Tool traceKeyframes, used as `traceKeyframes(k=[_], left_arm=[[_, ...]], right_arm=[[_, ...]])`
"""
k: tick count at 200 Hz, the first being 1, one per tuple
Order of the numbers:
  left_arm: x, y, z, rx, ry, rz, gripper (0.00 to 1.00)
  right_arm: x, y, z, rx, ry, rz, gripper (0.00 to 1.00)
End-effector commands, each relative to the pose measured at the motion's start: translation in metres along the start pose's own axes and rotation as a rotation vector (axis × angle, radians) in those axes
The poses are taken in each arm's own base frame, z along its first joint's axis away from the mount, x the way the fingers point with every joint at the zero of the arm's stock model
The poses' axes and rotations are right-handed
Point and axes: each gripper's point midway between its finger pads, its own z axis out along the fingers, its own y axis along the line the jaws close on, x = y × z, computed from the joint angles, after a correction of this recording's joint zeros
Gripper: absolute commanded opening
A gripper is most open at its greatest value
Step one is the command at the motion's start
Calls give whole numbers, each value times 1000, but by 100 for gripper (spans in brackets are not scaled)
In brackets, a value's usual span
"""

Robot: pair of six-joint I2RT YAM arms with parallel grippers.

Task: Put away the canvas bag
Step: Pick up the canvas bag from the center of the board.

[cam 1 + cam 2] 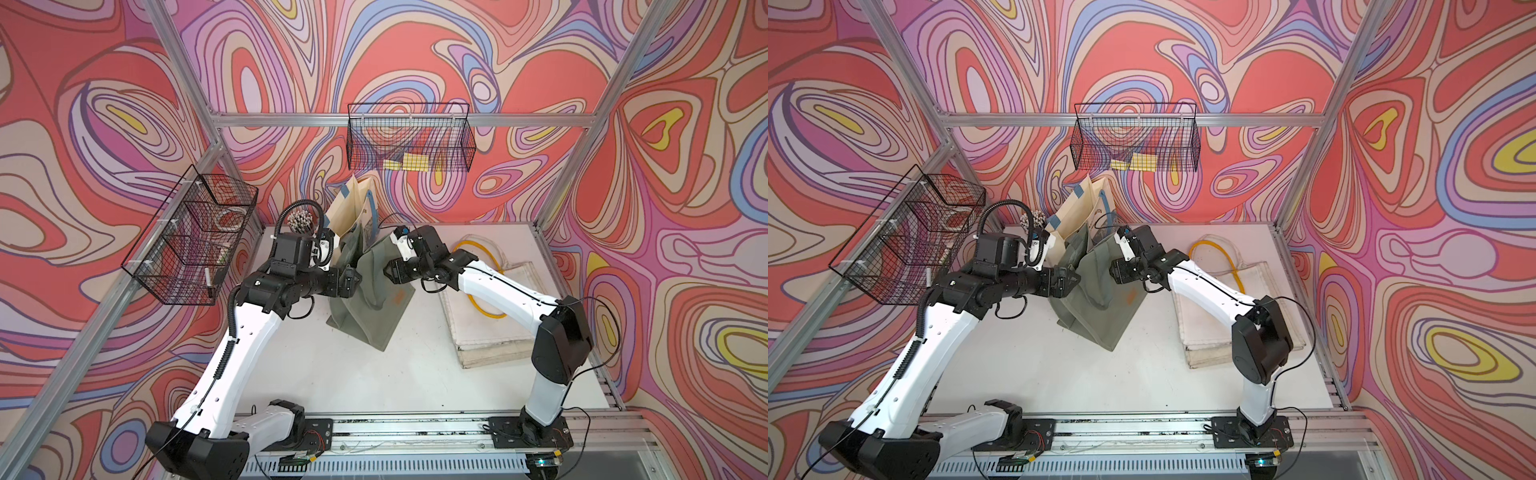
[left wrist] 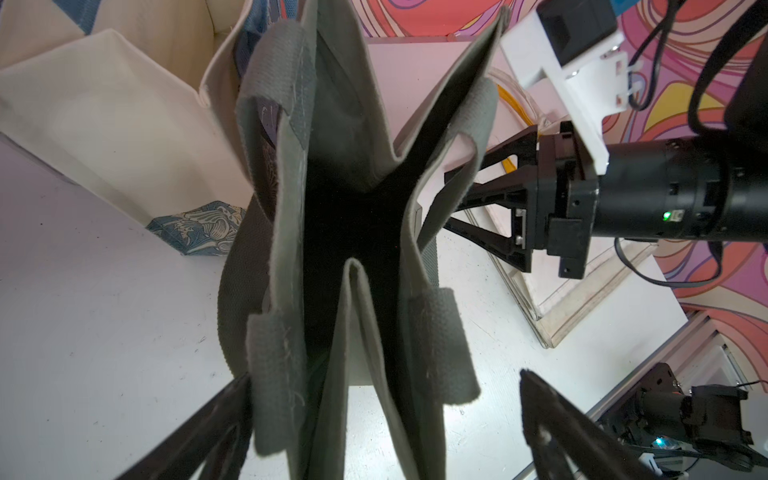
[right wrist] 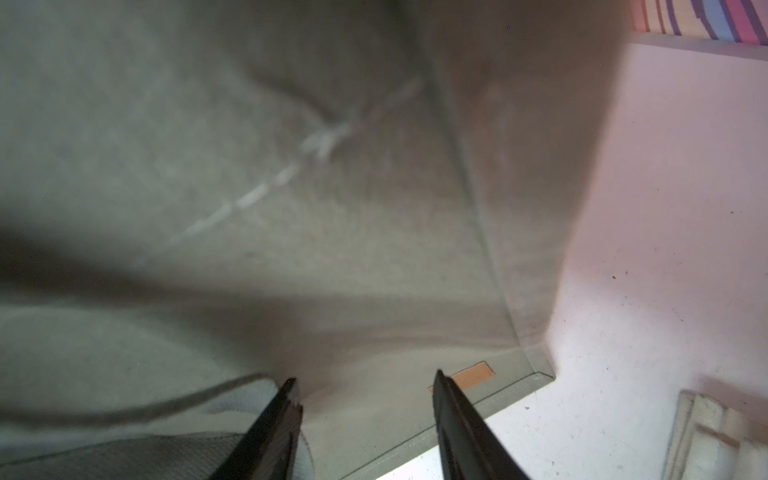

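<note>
– Looking at the green bag (image 1: 370, 299): it stands on the table (image 1: 332, 374), mouth open, between my two arms.
– Are you holding it?
– No. My left gripper (image 2: 384, 374) is wide open around the bag's near end. My right gripper (image 3: 365, 376) is half open against its side, pinching nothing I can see.
– What now?
– I think I should go slow and get both top edges inside the left one before squeezing, so the bag doesn't tip.
</note>
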Motion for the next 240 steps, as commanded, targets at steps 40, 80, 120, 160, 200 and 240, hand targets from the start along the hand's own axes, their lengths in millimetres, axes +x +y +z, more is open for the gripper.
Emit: traceKeyframes(k=[40,80,120,160,200,240], left_arm=[[16,-6,19,79,97,38,91],[27,0,28,62,166,11,69],[26,1,37,64,180,-100,21],[3,-5,10,31,83,-276,0],[-15,-15,-40,-49,-81,-434,0],[-9,-23,-47,-102,-90,-539,0]], right_arm=[[-12,6,10,-18,-32,13,56],[-17,6,8,-15,-47,14,56],[-22,6,-3,5,-60,-8,56],[-28,-7,-56,129,-136,-102,57],[-11,11,-112,54,-229,-159,59],[16,60,-139,-67,-335,-339,63]])
